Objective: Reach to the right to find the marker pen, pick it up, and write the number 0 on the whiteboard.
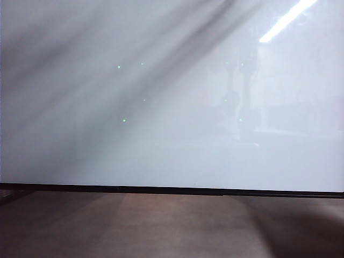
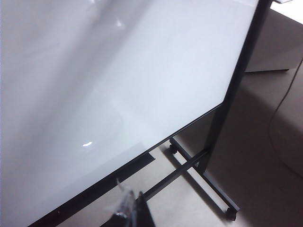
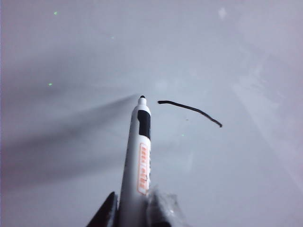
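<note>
The right gripper (image 3: 134, 208) is clamped on the marker pen (image 3: 138, 161), whose white barrel rises from between the two dark fingers (image 3: 106, 213) to a black tip just off, or perhaps on, the whiteboard (image 3: 71, 142); contact cannot be judged; beside the tip lies a single thin black stroke (image 3: 189, 109), the only visible part of the number 0; only the fingertips show, the rest cut off by the frame edge; the left gripper (image 2: 131, 213) sits near the board's black lower edge (image 2: 94, 189), above the wheeled stand (image 2: 208, 179); its jaws look close together, though too little shows to tell; the exterior view shows only the glossy board (image 1: 161, 150) above the floor (image 1: 161, 226), with neither arm nor stroke discernible.
</note>
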